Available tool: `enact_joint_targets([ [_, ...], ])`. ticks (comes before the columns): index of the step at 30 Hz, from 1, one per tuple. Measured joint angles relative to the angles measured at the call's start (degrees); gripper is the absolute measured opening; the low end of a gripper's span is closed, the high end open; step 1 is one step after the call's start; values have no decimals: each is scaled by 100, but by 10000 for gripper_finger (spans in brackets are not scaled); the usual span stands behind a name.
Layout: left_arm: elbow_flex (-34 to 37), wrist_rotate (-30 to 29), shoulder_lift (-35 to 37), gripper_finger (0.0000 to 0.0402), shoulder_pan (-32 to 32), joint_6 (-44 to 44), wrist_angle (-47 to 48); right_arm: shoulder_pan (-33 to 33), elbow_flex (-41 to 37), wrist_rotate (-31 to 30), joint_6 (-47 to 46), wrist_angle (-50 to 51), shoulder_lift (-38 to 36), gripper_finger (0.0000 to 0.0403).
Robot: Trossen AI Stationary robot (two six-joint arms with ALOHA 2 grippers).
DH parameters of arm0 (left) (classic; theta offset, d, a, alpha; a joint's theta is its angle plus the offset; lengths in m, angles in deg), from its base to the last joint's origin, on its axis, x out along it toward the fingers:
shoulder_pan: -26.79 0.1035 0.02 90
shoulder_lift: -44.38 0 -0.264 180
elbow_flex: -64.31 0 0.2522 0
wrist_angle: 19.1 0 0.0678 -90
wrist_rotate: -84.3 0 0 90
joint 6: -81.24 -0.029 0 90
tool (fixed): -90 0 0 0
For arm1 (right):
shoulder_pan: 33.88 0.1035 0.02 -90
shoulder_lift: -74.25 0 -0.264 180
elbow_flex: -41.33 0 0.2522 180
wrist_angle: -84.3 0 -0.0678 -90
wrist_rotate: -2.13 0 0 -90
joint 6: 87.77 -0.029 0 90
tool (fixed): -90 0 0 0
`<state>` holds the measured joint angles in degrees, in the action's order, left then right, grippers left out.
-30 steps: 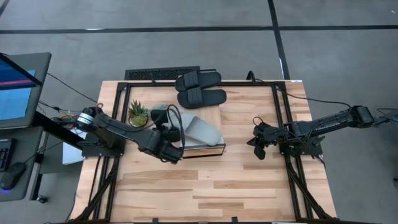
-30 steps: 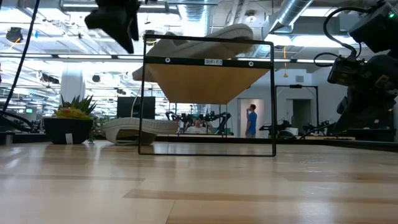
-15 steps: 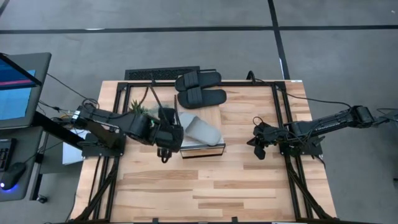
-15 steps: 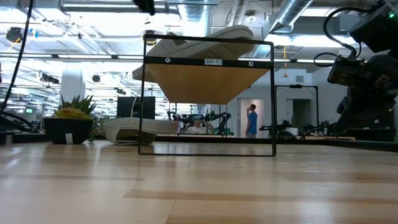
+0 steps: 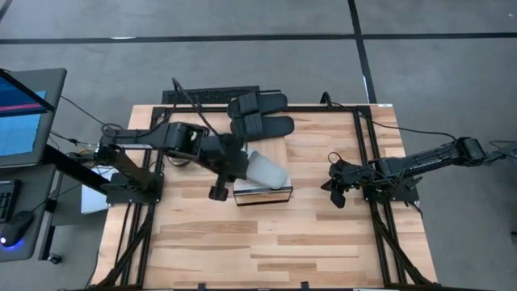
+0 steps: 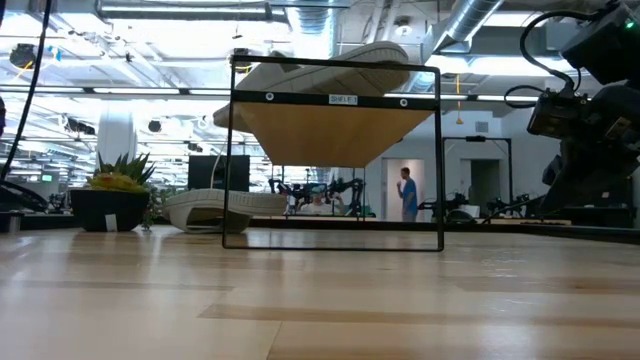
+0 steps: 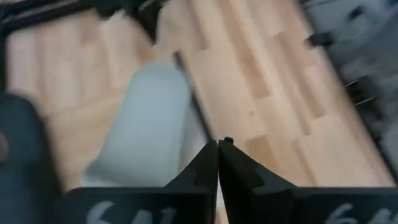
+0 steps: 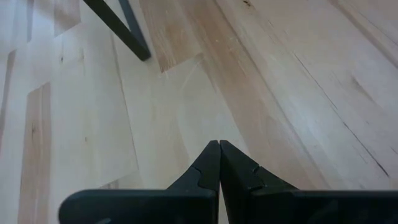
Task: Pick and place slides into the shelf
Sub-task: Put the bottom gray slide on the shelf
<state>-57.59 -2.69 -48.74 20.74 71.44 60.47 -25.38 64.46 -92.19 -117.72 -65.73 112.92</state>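
Observation:
One pale slide (image 5: 268, 171) lies sole-down on top of the shelf (image 5: 263, 197), which stands mid-table; the low view shows this slide (image 6: 330, 58) on the shelf's (image 6: 330, 135) top. A second pale slide (image 6: 215, 208) rests on the table behind the shelf's left side. Two black slides (image 5: 260, 115) lie side by side at the far edge. My left gripper (image 5: 229, 176) hangs raised over the shelf's left end, shut (image 7: 217, 143) and empty, beside the pale slide (image 7: 143, 124). At the table's right, my right gripper (image 5: 334, 194) waits shut (image 8: 219, 144) above bare wood.
A potted plant (image 6: 110, 190) stands left of the shelf, mostly under my left arm in the high view. Black frame rails (image 5: 365, 145) run along the table's sides. The near half of the tabletop (image 5: 266, 242) is bare wood. A person (image 6: 408, 195) stands far off in the room.
My left gripper has risen from beside the shelf's near left corner, out of the top of the low view. It has also tipped up from pointing steeply down to a slant. The pale slide has stayed on the shelf.

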Motion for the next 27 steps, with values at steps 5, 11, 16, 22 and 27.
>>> enact_joint_targets([
  [5,0,849,-166,0,346,-161,53,0,0,53,-2,2,-1,0],
  [11,9,1114,-645,0,399,-597,882,0,0,131,0,17,-2,0],
  [16,8,1151,-772,0,403,-911,714,0,0,131,0,30,0,0],
  [22,11,1109,-968,0,403,-1151,513,0,-2,131,0,154,0,0],
  [27,13,995,-1121,0,401,-1203,472,0,-2,131,0,178,0,0],
])
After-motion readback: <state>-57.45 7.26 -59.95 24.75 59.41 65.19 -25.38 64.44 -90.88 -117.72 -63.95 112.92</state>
